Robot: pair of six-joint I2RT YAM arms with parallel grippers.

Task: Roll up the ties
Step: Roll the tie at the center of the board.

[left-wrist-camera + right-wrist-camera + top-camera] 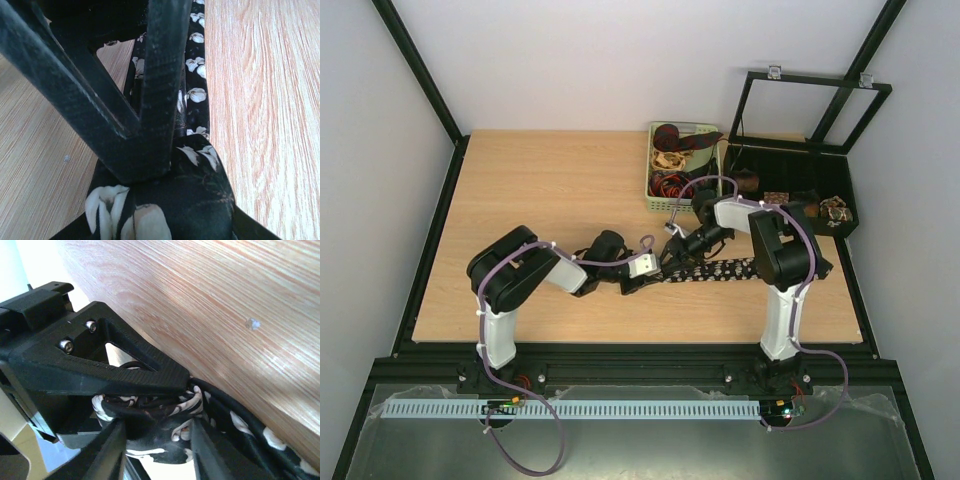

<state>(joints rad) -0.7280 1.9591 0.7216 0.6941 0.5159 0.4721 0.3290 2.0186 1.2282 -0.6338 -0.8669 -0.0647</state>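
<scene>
Black tie (pixel 720 270), white flower print, lay flat on the tabletop (pixel 540 200), on the arm-base side of the green basket (pixel 653 170), its length running off toward the basket's right. The end nearest the basket was gathered into a small tight roll. The rest lay as a straight, unrolled strip.

Both arms met at that roll. Right gripper (pixel 157 432): jaws part-way apart and closed round the roll, fabric filling the gap. Left gripper (pixel 662 272): jaws pinched on the fabric from the opposite side.

Loose ties (pixel 680 140), red and beige, sat in the basket. A black case (pixel 790 165), lid up, stood to the basket's right, with a few finished coils (pixel 837 211) in it.

Judged step: early rolling of this tie, with the first turns made and most of the strip to go. The next move likely calls for one gripper to pin the roll while the other turns it along the strip. The edges need to stay in line so the coil neither cones nor springs loose.
</scene>
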